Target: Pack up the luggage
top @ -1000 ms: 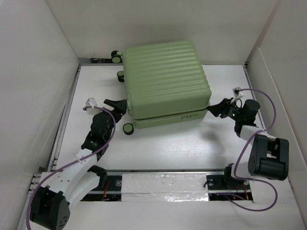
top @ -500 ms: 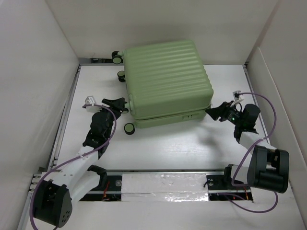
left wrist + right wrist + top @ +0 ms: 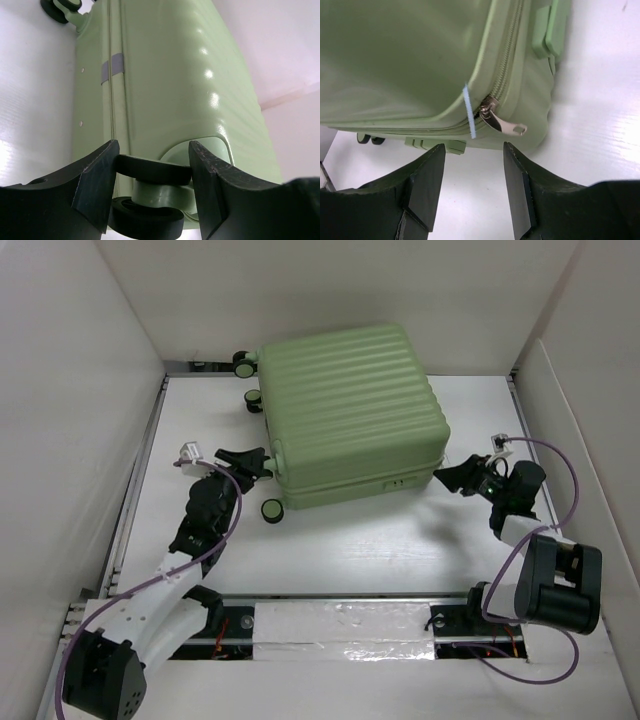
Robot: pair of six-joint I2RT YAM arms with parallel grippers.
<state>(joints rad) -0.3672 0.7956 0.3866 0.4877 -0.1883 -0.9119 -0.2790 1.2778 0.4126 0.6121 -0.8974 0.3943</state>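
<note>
Since white wall panels [image 3: 90, 390] box the white counter [image 3: 400, 540] on the left, back and right, the big pale green ribbed hard-shell suitcase [image 3: 350, 400] sits hemmed in toward the back middle, between both arms. It's closed and lying flat, with a thin light blue strip [image 3: 468, 112] poking out by the silver zipper pull [image 3: 502, 125]. Wheel end faces left, long axis left-right, slightly skewed. Left end effector [image 3: 152, 147] straddles a black caster wheel [image 3: 152, 170]; can't tell if it's pinching. Right end effector [image 3: 472, 155] is about half open near the zipper.
</note>
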